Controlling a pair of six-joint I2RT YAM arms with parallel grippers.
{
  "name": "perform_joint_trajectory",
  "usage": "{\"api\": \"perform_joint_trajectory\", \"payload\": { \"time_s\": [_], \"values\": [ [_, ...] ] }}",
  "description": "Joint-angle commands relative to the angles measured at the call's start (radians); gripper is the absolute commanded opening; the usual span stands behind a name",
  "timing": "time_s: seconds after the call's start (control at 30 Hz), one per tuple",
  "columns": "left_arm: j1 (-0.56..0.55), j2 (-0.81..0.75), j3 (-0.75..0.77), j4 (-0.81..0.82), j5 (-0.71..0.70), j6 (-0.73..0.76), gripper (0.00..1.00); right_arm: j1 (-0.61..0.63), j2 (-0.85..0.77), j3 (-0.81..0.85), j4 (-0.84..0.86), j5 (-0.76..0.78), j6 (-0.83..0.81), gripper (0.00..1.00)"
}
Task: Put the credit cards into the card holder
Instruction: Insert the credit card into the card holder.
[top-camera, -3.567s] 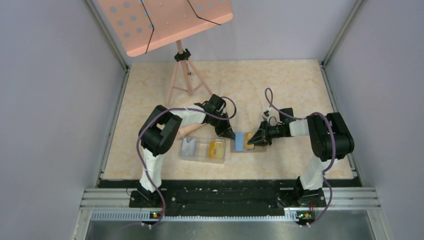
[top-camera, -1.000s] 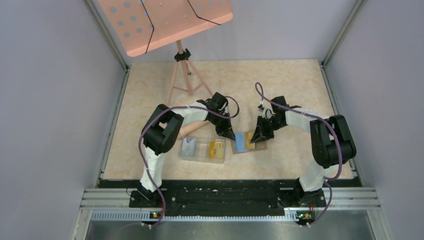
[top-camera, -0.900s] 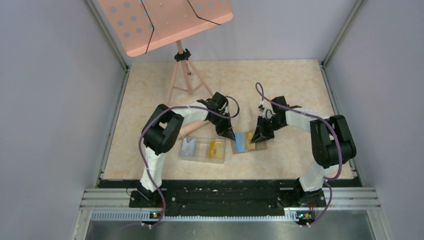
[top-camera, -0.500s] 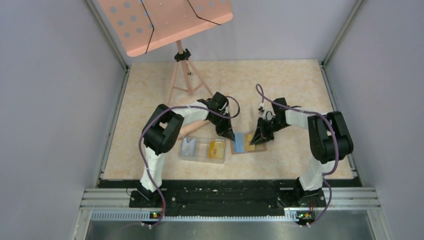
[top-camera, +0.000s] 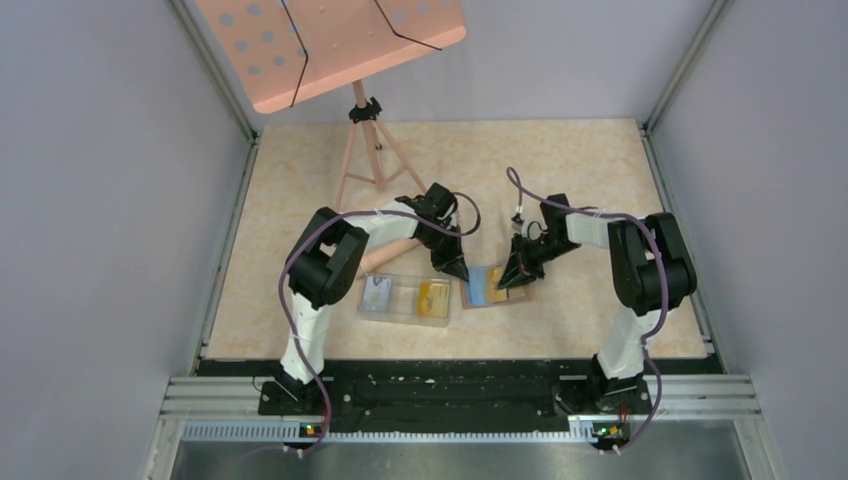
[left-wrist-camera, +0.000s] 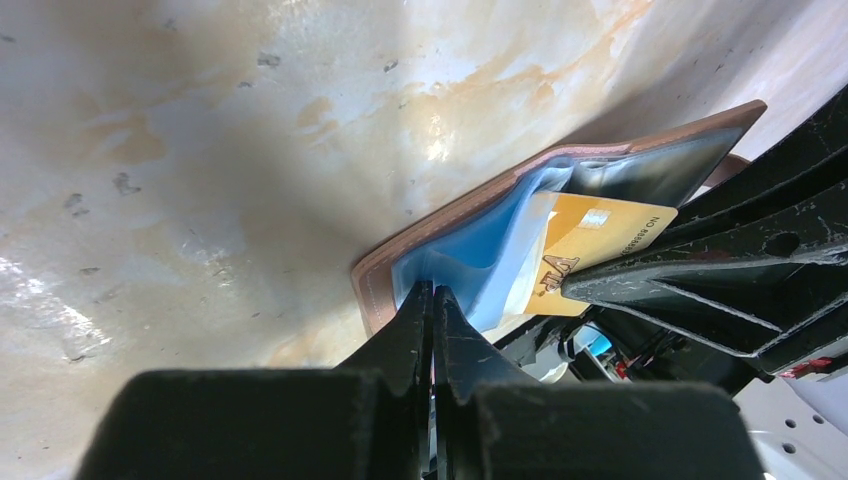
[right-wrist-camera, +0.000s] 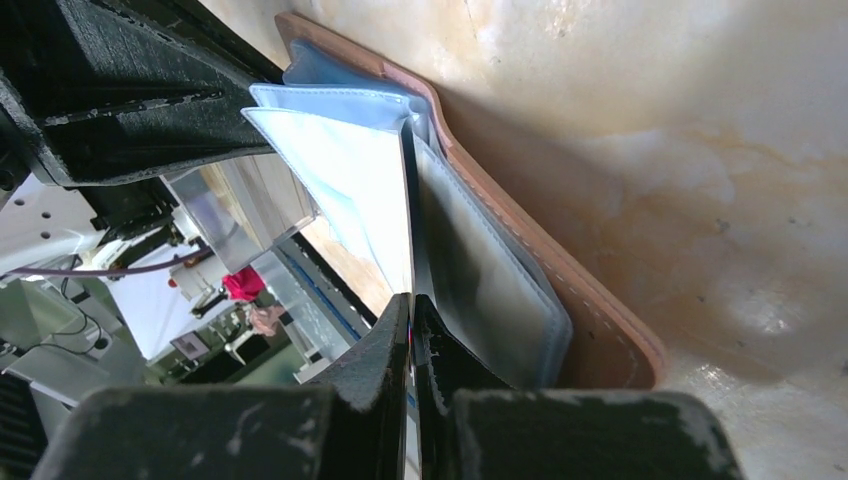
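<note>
The right tool (right-wrist-camera: 411, 300) was clenched on the yellow card (left-wrist-camera: 600, 235), gripping it by the end farthest from the card holder (left-wrist-camera: 372, 290). The card's leading end seemed tucked between the blue sleeves (left-wrist-camera: 470, 265) inside that holder. The left tool (left-wrist-camera: 432, 300) was clenched too, its tips meeting at the open edge of the card holder's sleeves. Whether it pinched one leaf or only pressed the stack down could not be told. The card holder lay open on the table (left-wrist-camera: 200, 150), with the two tools at it from opposite sides.

The step in hand looked like sliding the card home. To do it well, the right tool would need to hold the card flat in line with the pocket and push along the pocket's length, not downward. A tilted card would likely catch on a sleeve edge or buckle the soft plastic. The left tool's part was to brace the card holder so the push did not shove it across the table.

More cards waited in the clear tray (top-camera: 403, 297) just beside the card holder on the left arm's side, so the task looked far from finished.
</note>
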Motion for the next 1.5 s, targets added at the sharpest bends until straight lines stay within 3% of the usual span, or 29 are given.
{"api": "perform_joint_trajectory", "payload": {
  "time_s": [0.0, 0.4, 0.93, 1.17, 1.47],
  "values": [
    [-0.003, 0.031, 0.018, -0.022, -0.054, 0.034, 0.0, 0.008, 0.032, 0.037, -0.018, 0.009, -0.037, 0.0],
    [-0.004, 0.045, 0.053, -0.079, -0.073, 0.087, 0.0, 0.009, 0.068, 0.126, -0.105, 0.13, -0.083, 0.0],
    [-0.004, 0.127, 0.222, -0.205, -0.114, 0.184, 0.0, 0.008, 0.108, 0.14, -0.149, 0.051, -0.094, 0.0],
    [-0.004, 0.129, 0.228, -0.216, -0.125, 0.192, 0.0, 0.008, 0.115, 0.11, -0.144, 0.161, -0.042, 0.0],
    [-0.004, 0.14, 0.24, -0.22, -0.126, 0.197, 0.0, 0.02, 0.128, 0.086, -0.097, 0.042, -0.072, 0.0]
  ]
}}
